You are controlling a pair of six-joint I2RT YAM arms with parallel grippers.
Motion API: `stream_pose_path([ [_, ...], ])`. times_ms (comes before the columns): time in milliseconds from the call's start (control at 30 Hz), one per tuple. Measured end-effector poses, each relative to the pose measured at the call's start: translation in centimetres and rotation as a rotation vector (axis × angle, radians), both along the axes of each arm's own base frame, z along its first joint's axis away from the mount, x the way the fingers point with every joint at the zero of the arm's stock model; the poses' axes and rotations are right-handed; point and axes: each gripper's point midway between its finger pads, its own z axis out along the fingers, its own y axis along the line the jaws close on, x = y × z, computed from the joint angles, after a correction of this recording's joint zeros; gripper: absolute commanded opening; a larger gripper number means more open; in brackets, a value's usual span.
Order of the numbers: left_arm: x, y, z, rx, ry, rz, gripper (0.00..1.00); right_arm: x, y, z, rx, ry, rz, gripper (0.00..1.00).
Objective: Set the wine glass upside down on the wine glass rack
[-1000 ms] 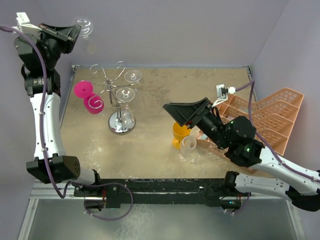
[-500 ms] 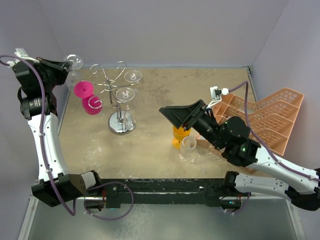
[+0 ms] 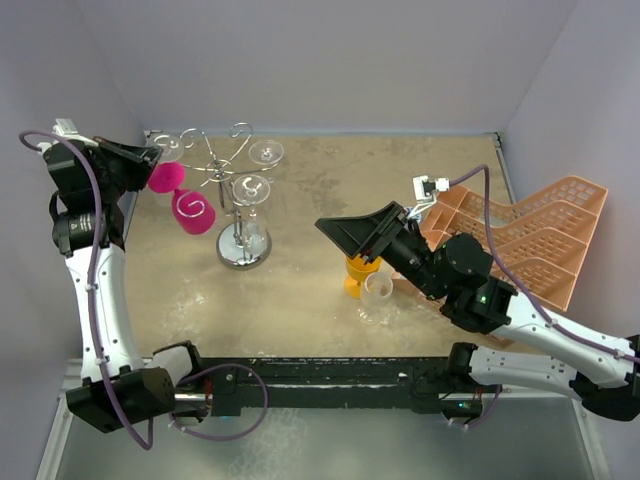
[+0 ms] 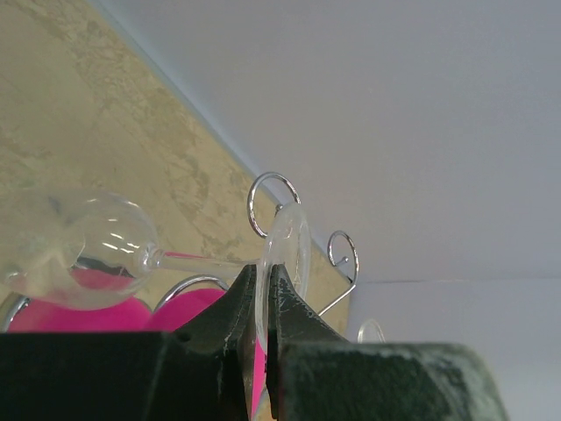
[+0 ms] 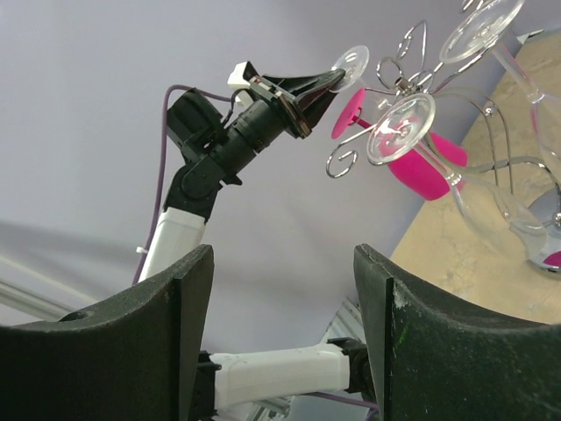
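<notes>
My left gripper (image 4: 261,267) is shut on the thin round foot of a clear wine glass (image 4: 285,246). Its stem runs left to the bowl (image 4: 79,250), and the glass is roughly upside down. From above, that gripper (image 3: 150,160) holds the wine glass (image 3: 168,148) against the left scroll arms of the chrome wine glass rack (image 3: 235,185). One pink glass (image 3: 190,210) and two clear ones (image 3: 250,190) hang on the rack. My right gripper (image 3: 345,235) hovers open and empty at mid-table, and its camera faces the rack (image 5: 412,70) and the left gripper (image 5: 302,92).
An orange glass (image 3: 358,272) and a clear glass (image 3: 378,295) stand upright under the right arm. A peach plastic crate (image 3: 540,240) fills the right side. Purple walls close in the back and both sides, and the left arm is close to the left wall.
My left arm has brought the clear wine glass down from high near the back-left wall to the rack's left arms. The right gripper has drifted slightly left and stays open.
</notes>
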Motion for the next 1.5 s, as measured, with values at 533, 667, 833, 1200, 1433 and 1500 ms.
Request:
stream_pose_path([
  [533,2.2,-3.2,-1.6,-0.034,0.019,-0.161,0.0,0.2,0.3,-0.9,-0.021,0.013,0.0,0.66],
  [667,2.6,-3.7,-1.3,-0.042,0.003,-0.191,0.0,0.2,0.3,-1.0,-0.02,0.015,0.001,0.66],
  [833,3.4,-4.4,-1.5,-0.058,0.0,-0.223,0.0,0.2,0.3,-1.0,-0.021,0.015,0.001,0.66],
  [1200,5.6,-4.8,-0.4,-0.069,-0.015,-0.243,0.0,0.5,1.1,-2.1,-0.048,0.028,0.002,0.66],
  [1433,7.1,-4.2,0.8,-0.08,-0.046,-0.22,0.0,0.3,1.3,-1.9,-0.044,0.023,0.016,0.66],
  [1500,7.4,-3.9,0.6,-0.078,-0.042,-0.202,0.0,0.3,1.3,-2.0,-0.045,0.023,0.016,0.66],
])
